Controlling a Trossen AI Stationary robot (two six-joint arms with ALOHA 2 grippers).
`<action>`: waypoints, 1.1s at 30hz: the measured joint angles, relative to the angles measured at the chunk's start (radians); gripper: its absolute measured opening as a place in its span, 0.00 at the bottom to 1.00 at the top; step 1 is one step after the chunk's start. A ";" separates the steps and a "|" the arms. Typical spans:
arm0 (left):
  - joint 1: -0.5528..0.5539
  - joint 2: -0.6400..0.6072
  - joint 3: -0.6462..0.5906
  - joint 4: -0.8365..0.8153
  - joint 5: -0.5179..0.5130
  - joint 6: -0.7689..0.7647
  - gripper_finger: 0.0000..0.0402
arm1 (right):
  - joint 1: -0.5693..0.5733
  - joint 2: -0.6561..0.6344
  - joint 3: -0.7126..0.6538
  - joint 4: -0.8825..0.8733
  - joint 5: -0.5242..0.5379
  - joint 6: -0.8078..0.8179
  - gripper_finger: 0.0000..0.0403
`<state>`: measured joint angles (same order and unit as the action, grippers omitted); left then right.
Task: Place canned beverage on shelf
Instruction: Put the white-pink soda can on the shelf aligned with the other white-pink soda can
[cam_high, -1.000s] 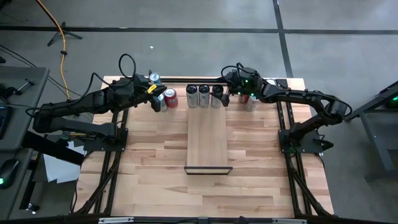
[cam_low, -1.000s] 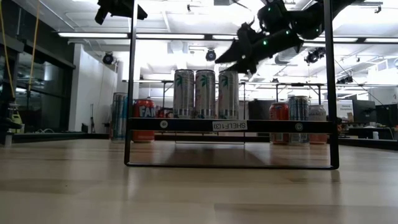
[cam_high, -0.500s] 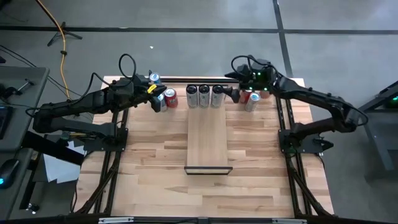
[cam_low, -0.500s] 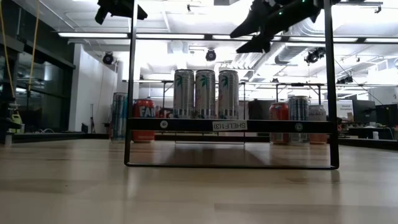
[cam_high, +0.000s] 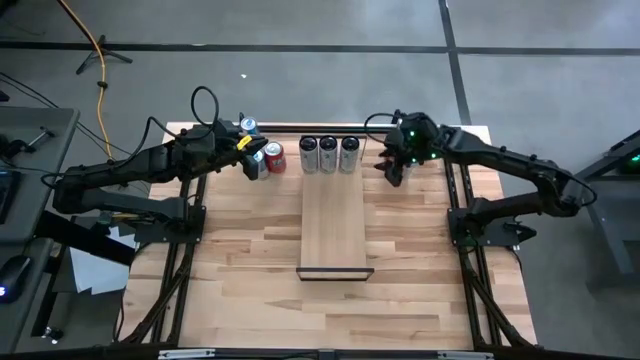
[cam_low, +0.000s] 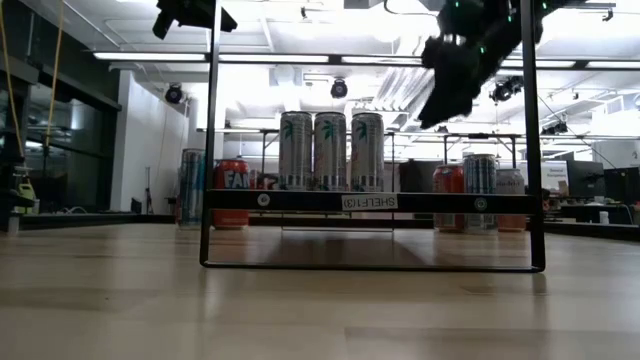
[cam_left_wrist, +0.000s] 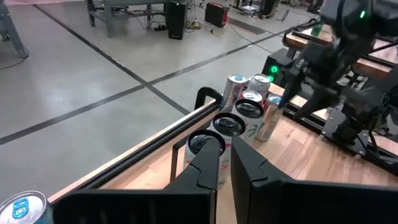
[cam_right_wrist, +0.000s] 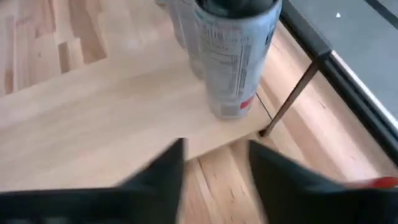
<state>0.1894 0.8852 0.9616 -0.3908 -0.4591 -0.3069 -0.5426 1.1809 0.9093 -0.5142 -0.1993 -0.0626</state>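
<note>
**Right hand pulls off shelf, narrows empty**

We see three cans (cam_high: 328, 155) standing in a row at the far end of the shelf (cam_high: 334, 225). The right hand (cam_high: 392, 168) has swung right, clear of the rightmost one, toward spare cans (cam_low: 479, 192) on the tabletop (cam_high: 250, 250); fingers part-closed, pinching nothing. Left hand (cam_high: 250, 160) pressed together, far left. We judge a placement just finished.

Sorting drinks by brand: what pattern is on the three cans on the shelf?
Silver with green palm trees on the three cans; low view shows it best.
</note>
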 joint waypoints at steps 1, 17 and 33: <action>0.000 0.000 0.000 0.000 0.000 -0.002 0.00 | 0.000 0.001 -0.029 0.045 0.000 0.011 0.26; 0.000 0.000 -0.001 -0.008 0.012 0.118 0.00 | 0.043 0.128 -0.136 0.464 0.041 0.134 0.00; 0.000 0.000 -0.065 0.006 0.032 0.080 0.00 | 0.055 0.159 -0.136 0.570 0.087 0.142 0.00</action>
<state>0.1894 0.8854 0.8963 -0.3845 -0.4275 -0.2271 -0.4877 1.3403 0.7731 0.0563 -0.1125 0.0795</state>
